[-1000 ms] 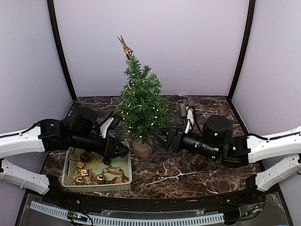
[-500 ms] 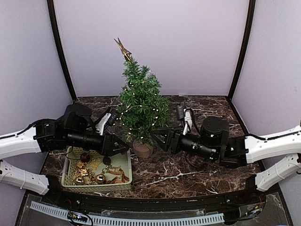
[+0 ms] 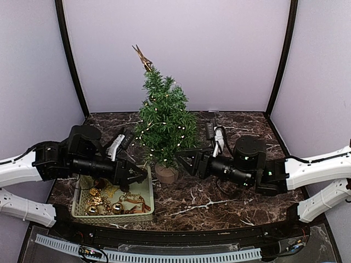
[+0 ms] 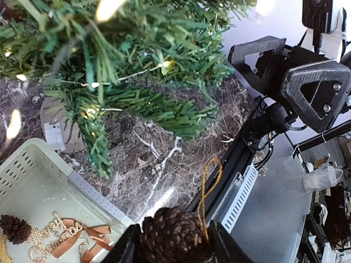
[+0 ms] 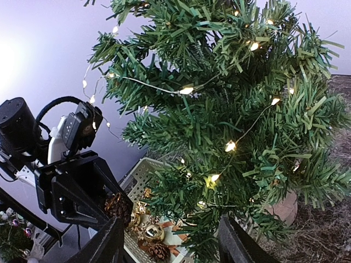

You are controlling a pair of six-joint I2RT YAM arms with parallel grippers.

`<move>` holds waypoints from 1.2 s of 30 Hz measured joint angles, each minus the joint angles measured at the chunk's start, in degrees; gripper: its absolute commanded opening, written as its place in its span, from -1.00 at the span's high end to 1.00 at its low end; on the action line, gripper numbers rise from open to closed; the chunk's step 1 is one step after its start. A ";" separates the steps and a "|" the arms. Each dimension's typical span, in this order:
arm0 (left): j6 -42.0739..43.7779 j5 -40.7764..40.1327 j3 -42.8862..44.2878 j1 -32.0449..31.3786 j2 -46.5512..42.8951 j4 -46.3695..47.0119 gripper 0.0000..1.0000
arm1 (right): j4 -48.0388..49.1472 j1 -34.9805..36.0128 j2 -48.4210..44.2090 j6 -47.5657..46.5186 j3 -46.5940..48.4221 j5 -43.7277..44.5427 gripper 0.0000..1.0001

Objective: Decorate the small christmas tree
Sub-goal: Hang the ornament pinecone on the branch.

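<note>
Entry, as we find it:

- Small christmas tree point(image 3: 164, 118): upright at the middle of the table point(image 3: 219, 204), its round tan base point(image 3: 166, 174) on the dark marbled top. We count lit string lights point(image 5: 230, 146) through the branches and a gold topper point(image 3: 143, 56) at the tip.
- Left end effector point(image 4: 175, 246): clamped on a brown pine cone point(image 4: 175, 233) with a gold hanging loop point(image 4: 211, 181). It is held just left of the tree's base, over the right end of the basket.
- Right end effector point(image 3: 185, 159): fingers apart, nothing between them. It sits just right of the lowest branches, facing the tree.
- Basket point(image 3: 115, 215): pale green and perforated, near left of the tree. It holds gold baubles point(image 3: 92, 209), another pine cone point(image 4: 13, 227) and a brown ribbon bow point(image 4: 82, 233).
</note>
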 measured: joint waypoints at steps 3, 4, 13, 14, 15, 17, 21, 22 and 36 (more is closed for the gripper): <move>-0.44 -0.44 0.52 -1.01 1.75 -0.42 0.18 | -0.02 0.00 0.00 0.00 0.00 0.13 -0.18; -0.68 -0.55 0.72 -1.29 2.27 -0.44 0.18 | -0.02 0.00 0.00 0.00 0.00 0.13 -0.18; -2.23 -2.12 3.52 -2.71 6.10 -0.46 0.19 | -0.04 0.00 0.00 0.00 0.00 0.13 -0.18; -2.38 -2.29 3.58 -2.78 6.23 -0.46 0.19 | -0.02 0.00 0.00 0.00 0.00 0.13 -0.18; -2.58 -2.43 3.65 -2.80 6.40 -0.48 0.18 | -0.04 0.00 0.00 0.00 0.00 0.13 -0.18; -2.91 -2.62 3.89 -2.91 6.99 -0.46 0.18 | -0.04 0.00 0.00 -0.02 0.00 0.13 -0.18; -3.34 -2.71 4.94 -3.06 8.59 -0.39 0.18 | -0.04 0.00 0.00 -0.07 0.00 0.13 -0.18; -3.41 -2.69 5.29 -3.06 9.01 -0.31 0.18 | -0.04 0.00 0.00 -0.09 0.00 0.13 -0.18; -4.48 -3.96 5.92 -3.06 10.03 0.33 0.18 | -0.09 0.09 0.00 -0.20 0.00 0.15 -0.18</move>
